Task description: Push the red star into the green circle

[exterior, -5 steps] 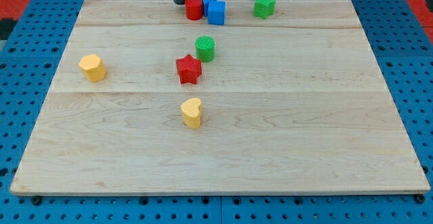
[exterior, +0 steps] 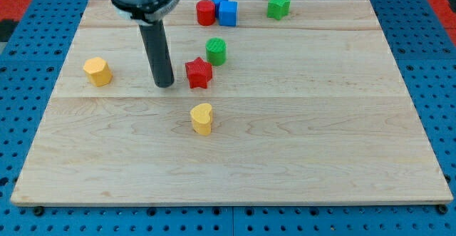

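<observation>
Tip lined up beside the red star

My tip (exterior: 164, 85) sits left of the red star (exterior: 199, 73); no fingers exist. Push rightward and upward, steadily, toward the green circle (exterior: 216, 50).

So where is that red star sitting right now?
The red star sits near the board's middle, toward the view's top, just below-left of the green circle, with my tip close on its left.
</observation>
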Robot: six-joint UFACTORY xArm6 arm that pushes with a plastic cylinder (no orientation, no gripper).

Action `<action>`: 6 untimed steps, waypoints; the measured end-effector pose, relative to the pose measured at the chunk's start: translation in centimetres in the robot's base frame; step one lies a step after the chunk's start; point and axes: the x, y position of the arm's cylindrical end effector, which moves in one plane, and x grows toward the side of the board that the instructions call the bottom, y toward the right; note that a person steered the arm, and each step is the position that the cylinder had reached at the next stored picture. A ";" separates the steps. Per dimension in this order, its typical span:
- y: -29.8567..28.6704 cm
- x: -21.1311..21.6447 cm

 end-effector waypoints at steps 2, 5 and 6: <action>5.3 0.1; 7.9 -7.7; 8.0 -5.7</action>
